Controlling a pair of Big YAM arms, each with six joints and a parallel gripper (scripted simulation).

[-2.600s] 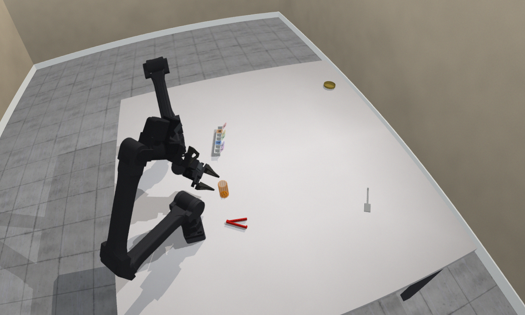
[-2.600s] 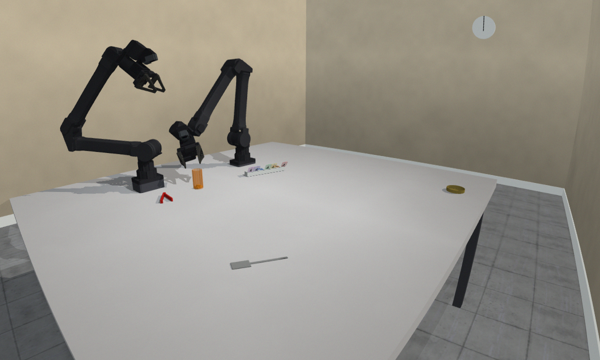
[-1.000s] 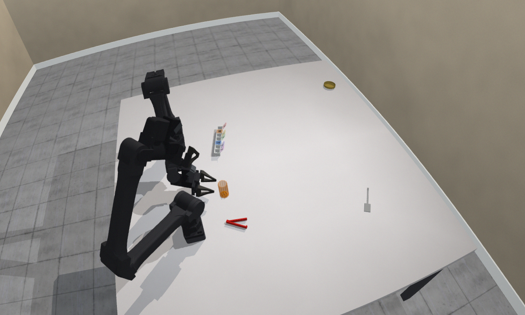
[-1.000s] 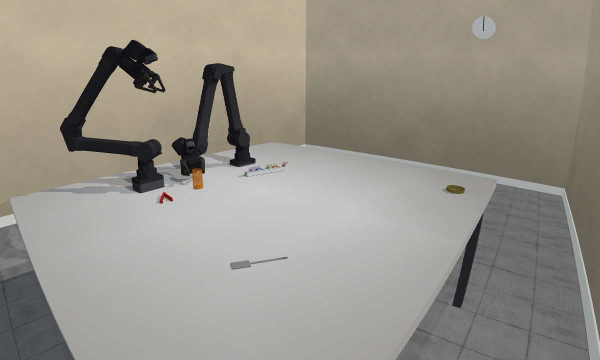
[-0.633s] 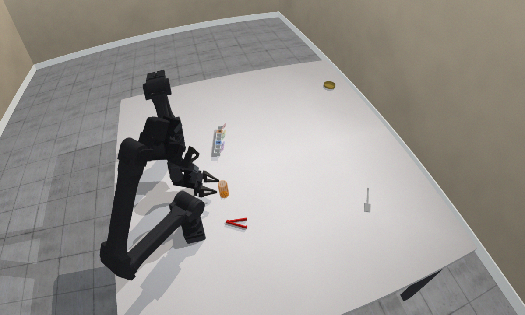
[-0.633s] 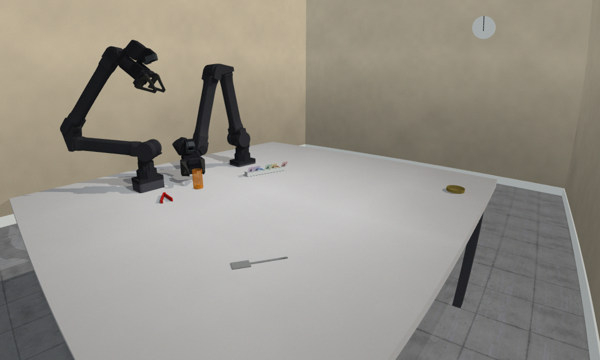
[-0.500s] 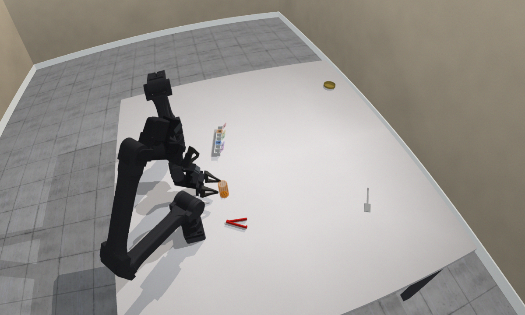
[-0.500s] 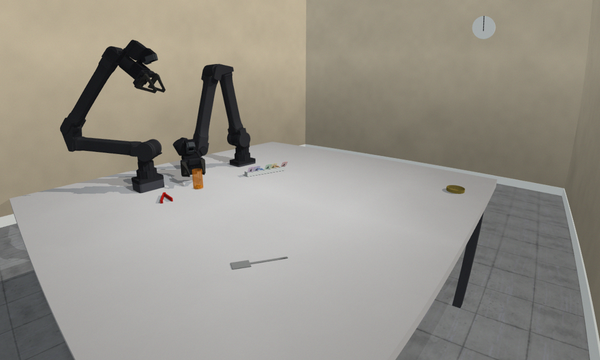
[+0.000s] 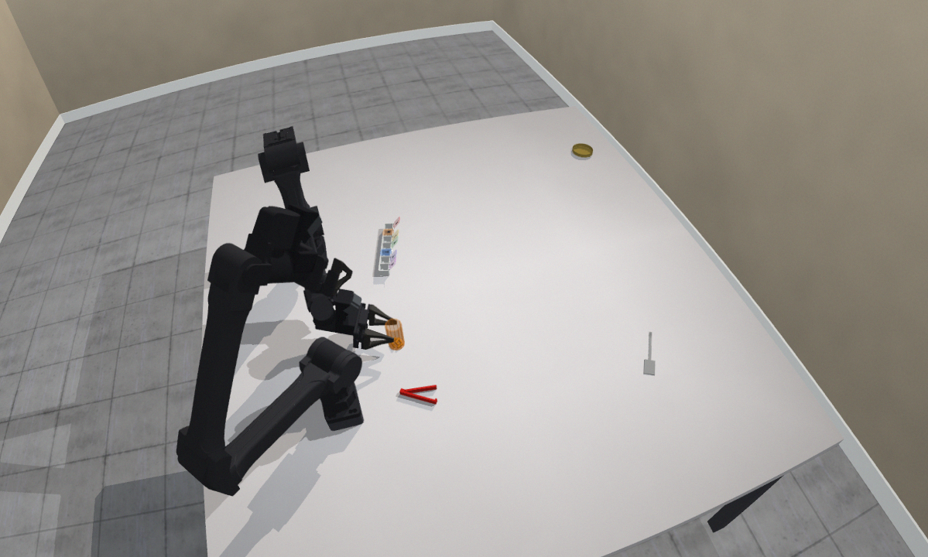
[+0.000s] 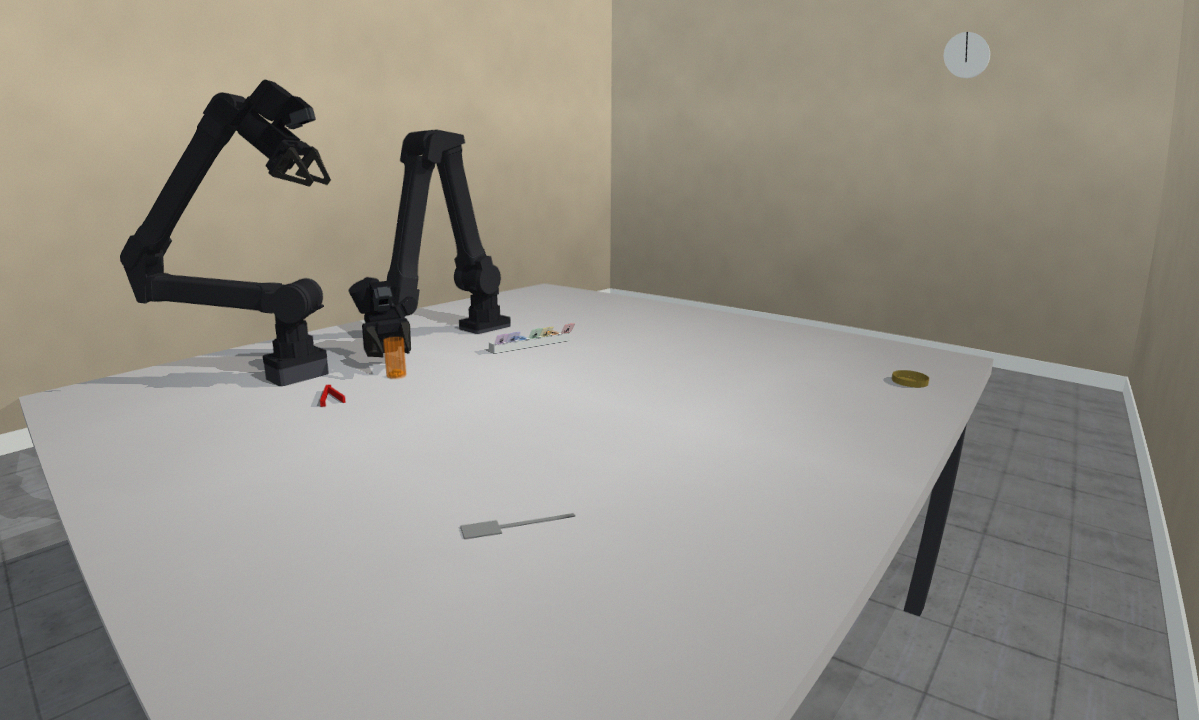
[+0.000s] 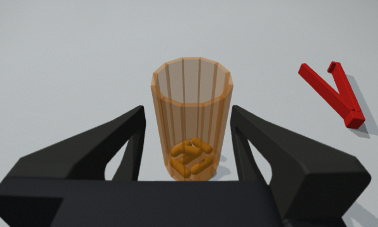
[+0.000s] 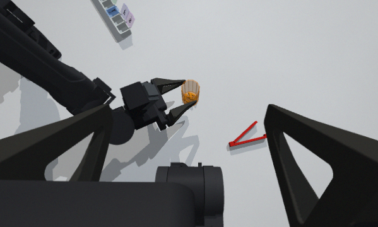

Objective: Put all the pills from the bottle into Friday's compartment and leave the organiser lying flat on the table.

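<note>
- Bottle (image 9: 395,333) (image 10: 394,358) (image 11: 192,123) (image 12: 190,91) stood upright and uncapped, nearer the arms' edge of the desk (image 9: 522,311) (image 10: 675,447) (image 11: 65,63) (image 12: 302,63) than the far edge.
- Several pills (image 9: 397,343) (image 11: 192,157) (image 12: 190,97) lay at its bottom.
- Left gripper (image 9: 392,330) (image 10: 389,352) (image 11: 188,107) (image 12: 190,91) was unclenched, one finger on either side of the bottle, with only slim gaps showing beside the wall in its own wrist view.
- Right gripper (image 9: 345,270) (image 10: 318,182) (image 12: 189,105) hung high above the desk near the arms' edge, released and spread wide.
- White organiser (image 9: 381,257) (image 10: 531,343) (image 12: 106,20) lay flat near the same edge, toward the left arm's end, with open desk between it and the bottle; several lids stood raised, but Friday's letter was too small to read.
- Red V-shaped piece (image 9: 418,397) (image 10: 327,390) (image 11: 354,119) (image 12: 248,140) lay beyond the bottle toward the right arm's end, well apart from the organiser.
- Grey spatula-like tool (image 9: 648,367) (image 10: 480,530) lay toward the far edge, leaving wide room before the bottle.
- Brass-coloured round dish (image 9: 582,150) (image 10: 910,378) sat by the far corner at the left arm's end.
</note>
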